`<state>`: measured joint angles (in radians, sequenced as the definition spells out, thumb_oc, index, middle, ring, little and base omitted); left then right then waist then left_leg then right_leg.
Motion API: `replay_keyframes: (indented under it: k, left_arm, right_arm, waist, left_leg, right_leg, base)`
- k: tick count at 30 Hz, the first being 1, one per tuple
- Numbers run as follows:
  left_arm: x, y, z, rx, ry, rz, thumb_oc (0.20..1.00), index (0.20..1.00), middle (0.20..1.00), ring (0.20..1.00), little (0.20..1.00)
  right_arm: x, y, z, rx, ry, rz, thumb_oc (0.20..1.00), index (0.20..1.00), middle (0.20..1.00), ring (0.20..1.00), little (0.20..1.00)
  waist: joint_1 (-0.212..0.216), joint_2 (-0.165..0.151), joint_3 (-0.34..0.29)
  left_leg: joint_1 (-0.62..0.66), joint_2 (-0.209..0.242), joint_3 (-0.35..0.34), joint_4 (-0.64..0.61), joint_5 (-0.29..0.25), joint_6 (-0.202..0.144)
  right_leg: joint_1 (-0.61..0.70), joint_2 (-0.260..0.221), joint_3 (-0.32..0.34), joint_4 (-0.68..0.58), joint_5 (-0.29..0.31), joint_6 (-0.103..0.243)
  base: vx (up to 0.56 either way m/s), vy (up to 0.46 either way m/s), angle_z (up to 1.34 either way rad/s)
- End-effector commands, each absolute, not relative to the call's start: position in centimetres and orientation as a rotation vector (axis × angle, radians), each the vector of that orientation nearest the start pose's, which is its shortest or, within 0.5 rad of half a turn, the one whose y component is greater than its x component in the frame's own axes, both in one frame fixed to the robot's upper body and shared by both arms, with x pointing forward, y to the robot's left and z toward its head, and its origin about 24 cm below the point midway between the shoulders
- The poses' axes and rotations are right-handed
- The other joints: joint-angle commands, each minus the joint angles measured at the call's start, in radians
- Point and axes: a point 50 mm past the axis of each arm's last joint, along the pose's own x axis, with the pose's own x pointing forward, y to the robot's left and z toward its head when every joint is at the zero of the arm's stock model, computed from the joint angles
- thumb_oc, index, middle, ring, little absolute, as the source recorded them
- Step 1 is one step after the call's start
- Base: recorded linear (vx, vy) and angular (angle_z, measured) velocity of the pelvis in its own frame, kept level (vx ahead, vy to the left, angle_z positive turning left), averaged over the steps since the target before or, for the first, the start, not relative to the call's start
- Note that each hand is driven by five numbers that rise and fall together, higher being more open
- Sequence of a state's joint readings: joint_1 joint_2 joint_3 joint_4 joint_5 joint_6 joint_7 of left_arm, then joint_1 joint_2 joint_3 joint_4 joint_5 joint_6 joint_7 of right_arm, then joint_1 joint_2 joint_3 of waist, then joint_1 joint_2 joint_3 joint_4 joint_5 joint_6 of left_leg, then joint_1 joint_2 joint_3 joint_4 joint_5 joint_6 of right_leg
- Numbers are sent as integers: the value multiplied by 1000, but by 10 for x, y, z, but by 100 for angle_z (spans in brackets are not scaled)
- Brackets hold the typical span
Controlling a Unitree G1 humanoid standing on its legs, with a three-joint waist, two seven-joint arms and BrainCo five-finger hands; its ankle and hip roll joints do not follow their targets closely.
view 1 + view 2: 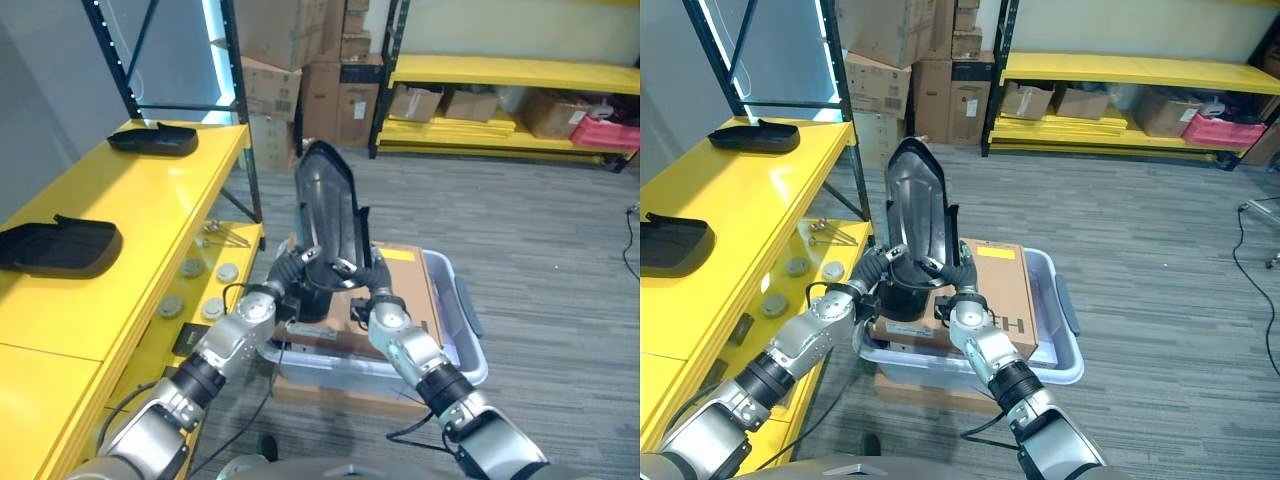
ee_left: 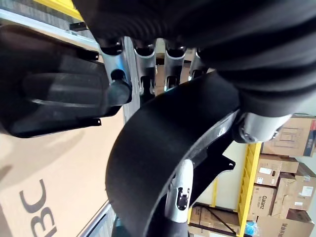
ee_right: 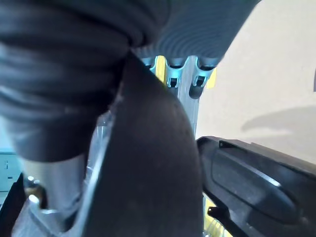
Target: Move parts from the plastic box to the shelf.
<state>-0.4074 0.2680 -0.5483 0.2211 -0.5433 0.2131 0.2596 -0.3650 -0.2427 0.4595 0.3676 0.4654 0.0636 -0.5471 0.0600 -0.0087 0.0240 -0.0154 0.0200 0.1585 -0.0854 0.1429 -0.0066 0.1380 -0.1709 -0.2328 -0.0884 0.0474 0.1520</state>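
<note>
A long, curved black plastic part [image 1: 328, 205] stands upright above the pale blue plastic box [image 1: 465, 320]. My left hand [image 1: 295, 272] grips its lower end from the left, and my right hand [image 1: 365, 275] is opening to let go of it on the right, its fingers nearly spread. The left wrist view shows the same part [image 2: 163, 163] pinched between fingers and thumb. A second black part [image 2: 54, 94] lies in the box on a flat cardboard carton [image 1: 1005, 285]. The yellow shelf [image 1: 130, 220] runs along the left with two black parts [image 1: 155, 140] [image 1: 55, 248] on it.
The shelf's black upright post [image 1: 240, 110] stands close to the left of the raised part. Small round discs [image 1: 205, 285] lie on the shelf's lower ledge. Stacked cardboard boxes [image 1: 300, 70] and a yellow rack [image 1: 510, 100] stand at the back across grey carpet.
</note>
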Motion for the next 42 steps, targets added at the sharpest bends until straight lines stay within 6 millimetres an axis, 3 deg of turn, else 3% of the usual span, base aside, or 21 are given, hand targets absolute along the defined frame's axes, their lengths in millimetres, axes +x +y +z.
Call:
replay_keyframes:
  k: [1, 6, 7, 8, 12, 16, 17, 22, 23, 25, 27, 30, 35, 38, 42]
  left_arm:
    - [325, 78, 111, -69, -98, -237, 200, 200, 200, 200, 200]
    - [321, 140, 113, 7, -185, -50, 200, 200, 200, 200, 200]
    - [315, 168, 114, 21, -209, 40, 200, 200, 200, 200, 200]
    - [314, 172, 114, 21, -212, 51, 200, 200, 200, 200, 200]
    - [300, 216, 117, 31, -251, 185, 200, 200, 200, 200, 200]
    - [293, 233, 123, 23, -282, 249, 200, 200, 200, 200, 200]
    - [284, 246, 132, 18, -330, 300, 200, 200, 200, 200, 200]
    - [274, 256, 145, 0, -378, 322, 200, 200, 200, 200, 200]
    - [269, 256, 150, -28, -399, 309, 200, 200, 200, 200, 200]
    - [267, 255, 154, -43, -416, 288, 200, 200, 200, 200, 200]
    - [265, 254, 159, -31, -445, 281, 200, 200, 200, 200, 200]
    - [265, 249, 163, -28, -487, 236, 200, 200, 200, 200, 200]
    - [256, 257, 171, 52, -548, 376, 200, 200, 200, 200, 200]
    - [248, 266, 172, 40, -556, 408, 200, 200, 200, 200, 200]
    - [243, 263, 171, -13, -578, 342, 200, 200, 200, 200, 200]
  right_arm:
    - [311, -144, 52, -35, 73, -229, 1000, 1000, 1000, 1000, 1000]
    - [282, -206, 25, -153, 157, -341, 1000, 1000, 1000, 1000, 1000]
    - [265, -229, 9, -190, 240, -374, 1000, 1000, 1000, 1000, 1000]
    - [262, -231, 7, -196, 251, -378, 1000, 1000, 1000, 1000, 1000]
    - [224, -257, -32, -204, 460, -398, 1000, 1000, 1000, 1000, 1000]
    - [203, -260, -53, -261, 582, -347, 1000, 1000, 1000, 1000, 1000]
    - [182, -251, -77, -300, 713, -280, 1000, 1000, 1000, 1000, 1000]
    - [150, -237, -108, -367, 890, -207, 1000, 1000, 1000, 1000, 1000]
    - [127, -232, -127, -387, 980, -183, 1000, 1000, 1000, 1000, 1000]
    - [115, -231, -136, -408, 1018, -173, 1000, 1000, 1000, 1000, 1000]
    - [106, -231, -141, -415, 1039, -177, 1000, 1000, 1000, 1000, 1000]
    - [82, -240, -147, -390, 1091, -242, 1000, 1000, 1000, 1000, 1000]
    - [74, -243, -152, -482, 1131, -160, 1000, 1000, 1000, 1000, 1000]
    - [73, -246, -152, -529, 1141, -144, 1000, 1000, 1000, 1000, 1000]
    - [61, -255, -152, -533, 1171, -200, 1000, 1000, 1000, 1000, 1000]
  waist:
    - [39, 24, -17]
    - [21, 21, -13]
    - [10, 18, -10]
    - [9, 18, -10]
    - [-8, 12, -4]
    - [-11, 8, -3]
    - [-3, 8, 2]
    - [20, 9, 3]
    - [43, 13, 9]
    - [56, 19, 16]
    - [59, 26, 23]
    - [30, 30, 27]
    - [63, 21, 37]
    - [90, 19, 43]
    - [89, 17, 56]
  left_leg:
    - [99, 14, -22, -2, -165, -14]
    - [94, 16, -9, -2, -163, -12]
    - [91, 18, -1, -2, -162, -13]
    - [90, 18, 0, -2, -162, -13]
    - [83, 17, 12, -2, -162, -12]
    - [76, 12, 12, -2, -163, -11]
    - [71, 5, 6, -2, -165, -7]
    - [52, -14, -20, -2, -168, 4]
    - [40, -29, -49, -2, -170, 14]
    - [33, -37, -76, -2, -170, 23]
    - [29, -42, -108, -2, -169, 30]
    - [19, -66, -221, -2, -155, 28]
    - [6, -70, -295, -2, -130, 6]
    - [-14, -59, -286, -2, -113, -13]
    - [-65, 0, -105, -2, -81, -55]
  right_leg:
    - [-45, 14, -43, 1, -22, 15]
    - [-56, 19, -30, 1, -22, 15]
    - [-61, 20, -25, 1, -22, 15]
    - [-62, 21, -24, 1, -22, 15]
    - [-72, 22, -15, 1, -19, 16]
    - [-79, 20, -10, 1, -18, 19]
    - [-83, 17, -5, 4, -17, 23]
    - [-94, 4, -7, 9, -14, 32]
    - [-103, -6, -6, 30, -18, 40]
    - [-113, -8, 2, 62, -31, 42]
    - [-129, 7, 28, 99, -52, 35]
    - [-143, 88, 127, 128, -86, -5]
    - [-126, 125, 119, 106, -88, -29]
    - [-111, 131, 89, 74, -80, -34]
    - [-73, 112, -63, 29, -67, -30]
  base:
    - [0, 0, 0]
    - [-5, 8, -1]
    - [-23, 29, -3]
    - [-29, 35, -4]
    - [-27, 33, -8]
    - [-30, 42, -13]
    - [-45, 69, -5]
    - [-38, 50, -2]
    - [-64, 41, 4]
    - [-64, 19, 17]
    - [-52, -31, 36]
    - [-26, -92, 107]
    - [-41, -123, 145]
    - [-65, -70, 79]
    - [-75, 3, 105]
